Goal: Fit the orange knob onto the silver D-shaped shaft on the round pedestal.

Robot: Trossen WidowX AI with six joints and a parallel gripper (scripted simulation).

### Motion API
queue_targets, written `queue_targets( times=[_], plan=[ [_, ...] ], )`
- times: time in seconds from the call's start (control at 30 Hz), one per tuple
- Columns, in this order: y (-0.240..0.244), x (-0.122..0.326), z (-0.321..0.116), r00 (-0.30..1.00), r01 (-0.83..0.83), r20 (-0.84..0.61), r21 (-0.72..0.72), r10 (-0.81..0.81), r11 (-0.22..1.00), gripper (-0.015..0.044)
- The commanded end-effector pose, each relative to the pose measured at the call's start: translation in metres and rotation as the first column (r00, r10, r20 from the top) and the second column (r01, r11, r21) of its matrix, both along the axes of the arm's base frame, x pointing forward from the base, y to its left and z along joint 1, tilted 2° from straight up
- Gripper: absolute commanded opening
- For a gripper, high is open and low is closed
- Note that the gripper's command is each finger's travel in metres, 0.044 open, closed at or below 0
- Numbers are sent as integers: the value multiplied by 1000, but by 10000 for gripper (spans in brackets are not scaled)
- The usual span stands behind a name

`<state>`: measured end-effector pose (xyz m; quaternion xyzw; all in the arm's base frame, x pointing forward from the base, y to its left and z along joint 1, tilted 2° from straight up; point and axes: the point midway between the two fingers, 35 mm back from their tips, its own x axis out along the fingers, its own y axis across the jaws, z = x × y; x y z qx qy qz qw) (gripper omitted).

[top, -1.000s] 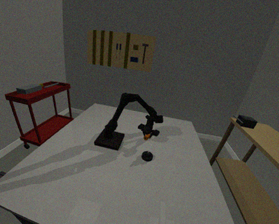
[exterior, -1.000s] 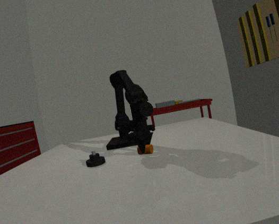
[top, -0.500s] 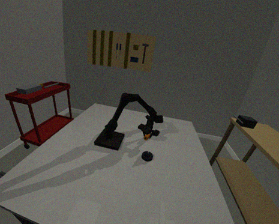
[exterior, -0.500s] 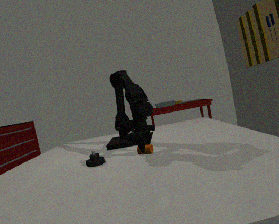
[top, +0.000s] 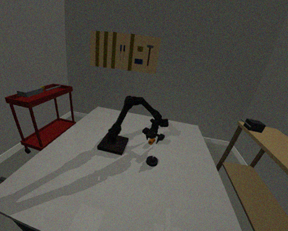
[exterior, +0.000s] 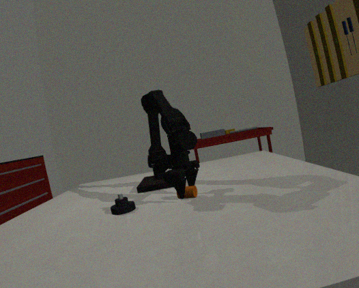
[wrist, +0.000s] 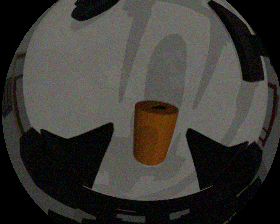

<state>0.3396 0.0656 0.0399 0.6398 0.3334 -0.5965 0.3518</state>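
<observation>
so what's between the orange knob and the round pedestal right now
Only bare white tabletop lies between the orange knob and the round pedestal, with shadow across it; the top view shows this.

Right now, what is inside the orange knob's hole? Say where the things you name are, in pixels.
The wrist view shows a dark opening in the end face of the orange knob (top: pixel 151 141) (exterior: pixel 192 192) (wrist: pixel 154 134). Its interior is too dark to make out.

the open jaws (top: pixel 154 139) are just above the orange knob (top: pixel 152 141), near the round pedestal (top: pixel 151 161).
</observation>
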Motion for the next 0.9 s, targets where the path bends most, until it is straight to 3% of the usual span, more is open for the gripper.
queue_targets(
  times=[0.0,0.17,0.57,0.7,0.87],
  plan=[
    [0,0,4,1000,0,1,0,0,1000,440],
    [0,-4,60,1000,0,0,0,0,1000,440],
    [0,-4,60,1000,-17,0,-1,17,1000,440],
    [1,-3,61,938,-346,-1,-23,346,938,440],
    [3,-2,62,655,-755,-17,-53,756,653,440]
  ],
)
